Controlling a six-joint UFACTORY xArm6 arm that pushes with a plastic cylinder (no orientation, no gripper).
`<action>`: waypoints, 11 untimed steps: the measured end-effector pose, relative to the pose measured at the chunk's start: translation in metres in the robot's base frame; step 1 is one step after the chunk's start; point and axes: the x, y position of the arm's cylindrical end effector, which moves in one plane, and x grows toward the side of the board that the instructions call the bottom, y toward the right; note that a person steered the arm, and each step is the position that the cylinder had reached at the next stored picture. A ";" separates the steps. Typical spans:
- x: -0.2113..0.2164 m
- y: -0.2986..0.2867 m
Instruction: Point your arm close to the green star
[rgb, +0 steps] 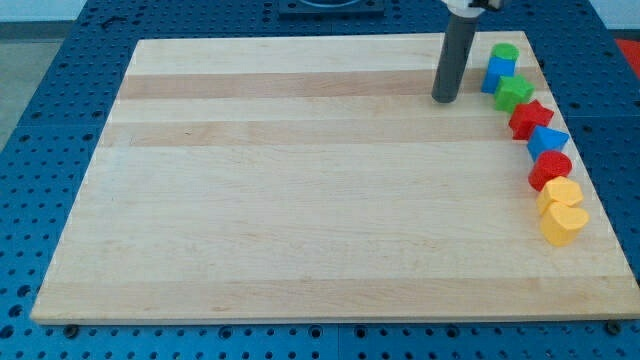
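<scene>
The green star (514, 93) lies near the top right corner of the wooden desk (300, 200), third in a curved row of blocks along the right edge. Above it are a green cylinder (504, 52) and a blue block (497, 72); below it follow a red star (530, 118), a blue block (548, 140), a red cylinder (551, 168), a yellow block (562, 192) and a yellow heart (563, 223). My tip (445, 99) stands to the view's left of the green star, near but apart. The arm carries no jaws, only the rod.
</scene>
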 end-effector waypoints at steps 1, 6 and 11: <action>-0.021 0.000; -0.121 0.088; -0.044 0.145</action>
